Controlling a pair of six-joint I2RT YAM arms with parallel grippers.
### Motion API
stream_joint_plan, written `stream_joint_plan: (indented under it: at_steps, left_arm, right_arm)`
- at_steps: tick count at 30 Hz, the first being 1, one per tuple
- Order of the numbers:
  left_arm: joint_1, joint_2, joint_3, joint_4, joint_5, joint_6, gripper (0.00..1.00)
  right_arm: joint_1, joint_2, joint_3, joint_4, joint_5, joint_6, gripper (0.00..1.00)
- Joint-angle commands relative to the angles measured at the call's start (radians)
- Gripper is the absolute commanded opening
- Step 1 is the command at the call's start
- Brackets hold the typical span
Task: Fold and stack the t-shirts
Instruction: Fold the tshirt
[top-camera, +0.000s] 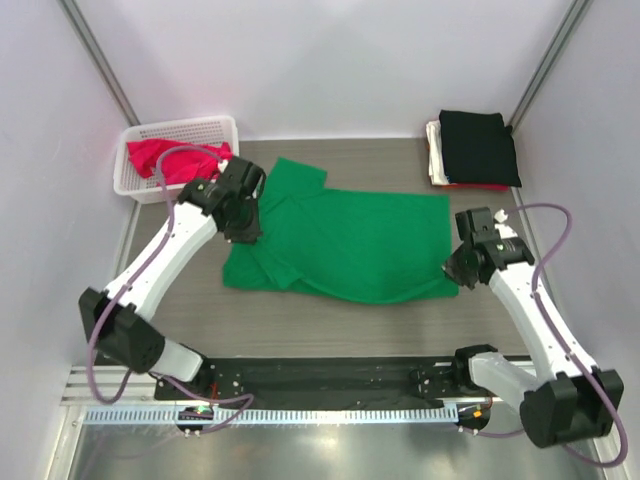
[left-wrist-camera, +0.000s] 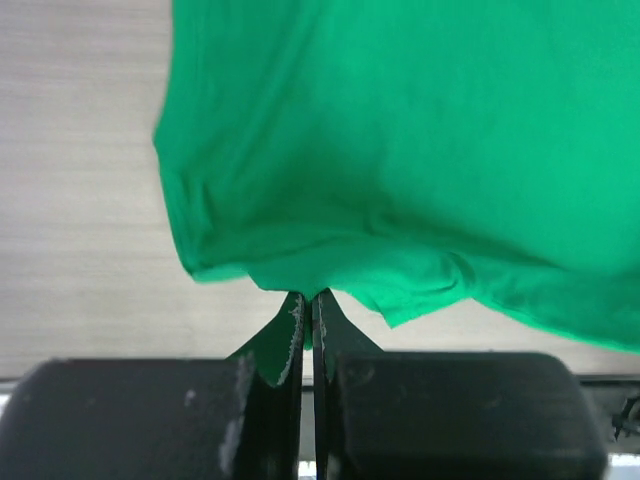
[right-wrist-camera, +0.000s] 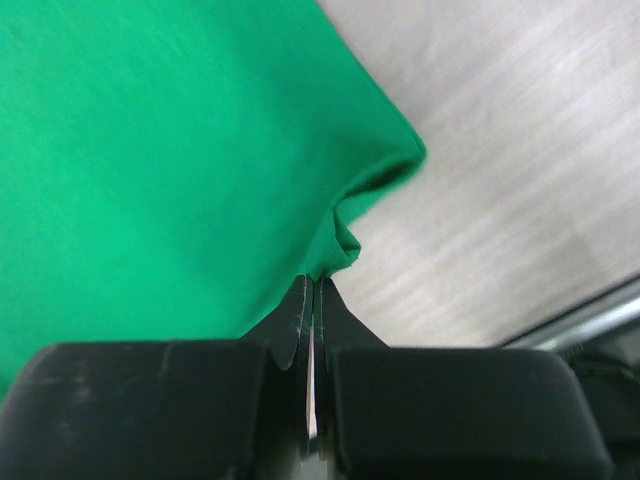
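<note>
Lying spread across the middle of the desk (top-camera: 300, 325), the green shirt (top-camera: 350, 245) is being pinched at both ends in the top view. The left tool (top-camera: 243, 232) is clenching its left side by the sleeve, and the right tool (top-camera: 455, 268) is clenching its right edge. The left arm is reaching far and inward, wrist bending down. The right arm is angling up from its base, elbow out to the right. A pink shirt (top-camera: 160, 158) is sitting in the basket (top-camera: 140, 135) at far left, and a black shirt (top-camera: 478, 145) is topping the pile at far right. For a clean fold, I judge both tools should be lifting together, low and level, so the edges are meeting without dragging the cloth beneath.

In the left wrist view, the left tool (left-wrist-camera: 306, 300) is gripping a bunched bit of green edge. The hold is looking thin, so a slow pull seems safer.

In the right wrist view, the right tool (right-wrist-camera: 312, 285) is nipping the edge just beside a corner, next to bare desk. A sideways tug is risking a slip.
</note>
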Motion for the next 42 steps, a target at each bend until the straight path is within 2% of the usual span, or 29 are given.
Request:
stream_joint_plan:
  at_steps: [1, 5, 15, 25, 26, 28, 29, 30, 31, 32, 33, 34, 35, 36, 39, 40, 42]
  left_arm:
    - [0.055, 0.088, 0.110, 0.058, 0.042, 0.113, 0.00]
    - [0.084, 0.220, 0.240, 0.050, 0.062, 0.158, 0.00]
    - [0.112, 0.454, 0.369, 0.070, 0.107, 0.213, 0.00]
    - [0.119, 0.651, 0.564, 0.035, 0.023, 0.248, 0.00]
    - [0.122, 0.666, 0.612, 0.028, 0.006, 0.247, 0.04]
    - [0.136, 0.715, 0.669, -0.020, -0.030, 0.238, 0.12]
    - [0.141, 0.729, 0.706, -0.048, -0.031, 0.213, 0.25]
    - [0.147, 0.732, 0.758, -0.073, -0.025, 0.203, 0.36]
    - [0.151, 0.712, 0.766, -0.090, -0.022, 0.190, 0.47]
    - [0.153, 0.685, 0.757, -0.084, -0.042, 0.170, 0.65]
    - [0.154, 0.656, 0.699, -0.071, -0.050, 0.161, 0.73]
    - [0.154, 0.577, 0.662, -0.044, -0.060, 0.155, 0.86]
    - [0.158, 0.536, 0.618, -0.030, -0.070, 0.140, 0.89]
    - [0.159, 0.487, 0.501, -0.016, -0.068, 0.130, 0.90]
    - [0.181, 0.289, 0.278, 0.118, -0.041, 0.060, 0.90]
    - [0.197, 0.180, 0.113, 0.154, -0.025, 0.035, 0.90]
    - [0.228, 0.084, -0.028, 0.253, 0.024, -0.036, 0.89]
  right_arm:
    - [-0.012, 0.084, 0.081, 0.109, 0.046, -0.059, 0.01]
    - [-0.046, 0.179, 0.100, 0.173, 0.037, -0.094, 0.01]
    - [-0.135, 0.310, 0.080, 0.276, -0.004, -0.136, 0.01]
    - [-0.178, 0.432, 0.069, 0.345, -0.021, -0.128, 0.01]
    - [-0.182, 0.448, 0.072, 0.365, -0.039, -0.130, 0.01]
    - [-0.199, 0.500, 0.107, 0.388, -0.067, -0.151, 0.17]
    - [-0.204, 0.518, 0.129, 0.402, -0.098, -0.191, 0.26]
    - [-0.210, 0.537, 0.182, 0.398, -0.110, -0.209, 0.64]
    - [-0.227, 0.552, 0.205, 0.391, -0.119, -0.226, 0.81]
    - [-0.234, 0.558, 0.227, 0.364, -0.122, -0.258, 0.90]
    - [-0.244, 0.552, 0.256, 0.346, -0.112, -0.268, 0.94]
    - [-0.257, 0.537, 0.258, 0.326, -0.107, -0.274, 0.95]
    - [-0.265, 0.490, 0.238, 0.319, -0.106, -0.278, 0.95]
    - [-0.270, 0.461, 0.221, 0.312, -0.104, -0.281, 0.96]
    - [-0.271, 0.326, 0.114, 0.296, -0.124, -0.272, 0.95]
    - [-0.271, 0.287, 0.080, 0.296, -0.138, -0.269, 0.95]
    - [-0.273, 0.194, -0.017, 0.301, -0.173, -0.269, 0.93]
